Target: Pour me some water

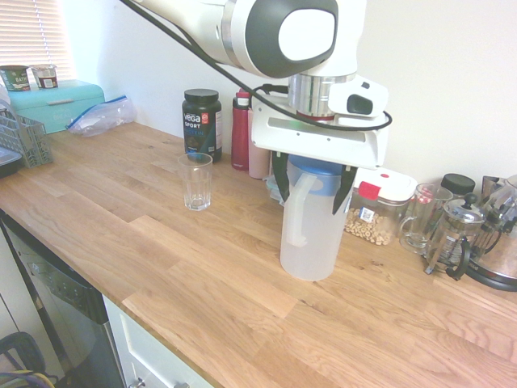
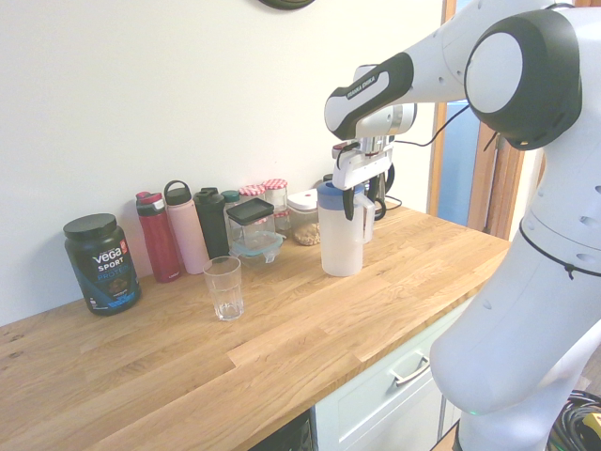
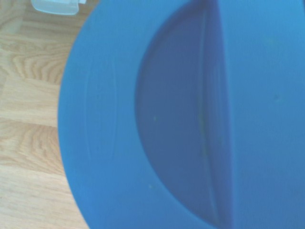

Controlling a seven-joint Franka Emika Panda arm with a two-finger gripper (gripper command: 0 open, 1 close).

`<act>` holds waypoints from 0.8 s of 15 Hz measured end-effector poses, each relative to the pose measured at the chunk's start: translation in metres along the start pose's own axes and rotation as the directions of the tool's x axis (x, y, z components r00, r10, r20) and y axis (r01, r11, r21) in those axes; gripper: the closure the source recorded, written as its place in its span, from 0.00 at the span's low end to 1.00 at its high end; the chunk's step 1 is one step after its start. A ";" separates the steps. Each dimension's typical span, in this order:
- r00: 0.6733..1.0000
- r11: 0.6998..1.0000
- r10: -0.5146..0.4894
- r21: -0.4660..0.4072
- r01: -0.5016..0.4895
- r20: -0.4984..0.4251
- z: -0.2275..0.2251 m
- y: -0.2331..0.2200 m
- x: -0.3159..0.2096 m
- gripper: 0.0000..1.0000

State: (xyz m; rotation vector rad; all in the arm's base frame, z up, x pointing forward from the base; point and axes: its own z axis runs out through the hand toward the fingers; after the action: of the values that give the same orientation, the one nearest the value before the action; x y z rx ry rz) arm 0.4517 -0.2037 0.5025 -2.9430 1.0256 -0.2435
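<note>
Nearest the camera in the wrist view, a blue lid fills almost the whole picture, with only a strip of wooden counter showing beside it.

Going left to right in the first exterior view: a teal bread box stands at about ten o'clock from the glass, with a clear plastic bag just beside it. The empty drinking glass stands upright on the worktop, apart from everything else. At about twelve o'clock from the glass, against the wall, is a black protein tub, and just beside that a red bottle.

At about four o'clock from the glass, well apart from it, stands the water pitcher, translucent white, upright on the wood, its handle turned toward the camera. The gripper points straight down over the pitcher's top; its jaws are spread wide, one dark finger on each side of the lid, and I cannot tell whether either touches it.

At about three o'clock from the pitcher are a clear canister with a white and red lid, then a glass mug, then a French press.

In the second exterior view the same pitcher sits at about two o'clock from the glass.
</note>
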 end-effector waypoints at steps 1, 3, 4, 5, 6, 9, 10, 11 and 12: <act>1.000 1.000 0.004 0.000 -0.004 0.000 0.000 0.000 0.000 1.00; 1.000 1.000 0.010 0.000 -0.010 0.001 0.000 -0.001 0.000 1.00; 1.000 1.000 0.012 -0.001 -0.012 0.003 0.001 -0.001 -0.001 1.00; 1.000 1.000 0.015 -0.003 -0.015 0.004 0.002 -0.001 -0.001 1.00; 1.000 1.000 0.017 -0.004 -0.017 0.006 0.002 -0.002 -0.002 1.00; 1.000 1.000 0.024 -0.013 -0.024 0.015 0.008 -0.005 -0.006 1.00; 1.000 1.000 0.024 -0.016 -0.024 0.018 0.010 -0.006 -0.007 1.00; 1.000 1.000 0.024 -0.018 -0.023 0.020 0.011 -0.007 -0.008 1.00; 1.000 1.000 0.024 -0.018 -0.024 0.019 0.012 -0.007 -0.008 1.00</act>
State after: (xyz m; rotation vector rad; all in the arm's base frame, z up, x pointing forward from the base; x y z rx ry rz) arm 0.4516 -0.1933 0.4903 -2.9405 1.0659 -0.2057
